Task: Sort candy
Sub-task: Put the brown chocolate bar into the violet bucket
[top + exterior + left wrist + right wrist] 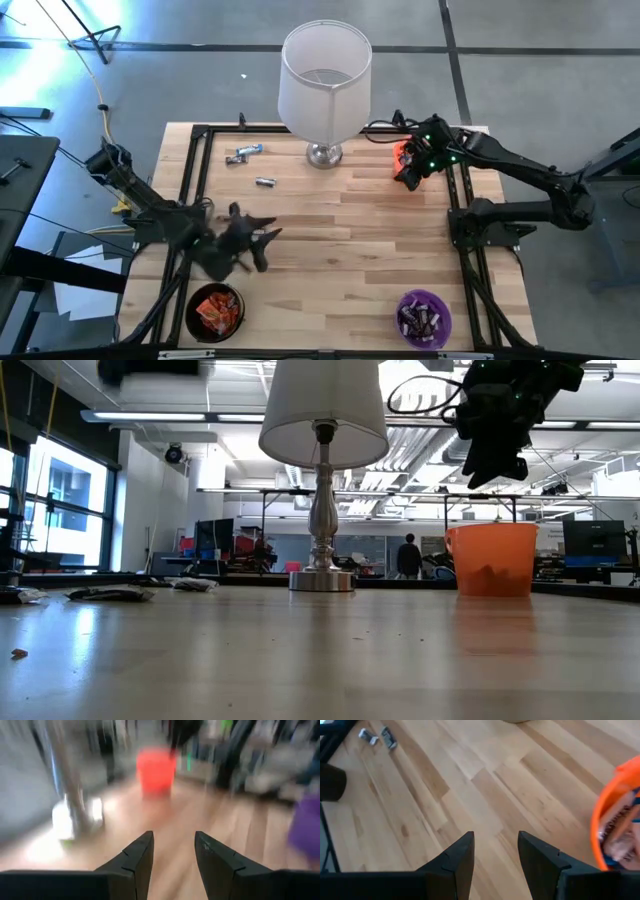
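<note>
At the desk's (340,215) near left corner sits a black bowl (214,311) of orange-red candy; just beyond it hangs the left claw (262,248), fingers apart and holding nothing. Three loose silvery candy bars (243,153) lie near the far edge, left of the lamp (322,85), two of them close together and one (265,182) a little nearer. A purple bowl (424,317) with dark-wrapped candy stands at the near right corner. The right claw (409,170) hovers over the orange bowl (490,559) by the far right edge, fingers apart and empty; that bowl holds candy too.

By my count: three bowls, more than three loose bars, one lamp; the bars inside the bowls cannot be counted.

The likely trouble: the left arm is blurred with motion, and reaching for the loose bars takes it close to the lamp base, which a careless sweep could knock. The thin, flat wrappers may also slip out of a pinch.
</note>
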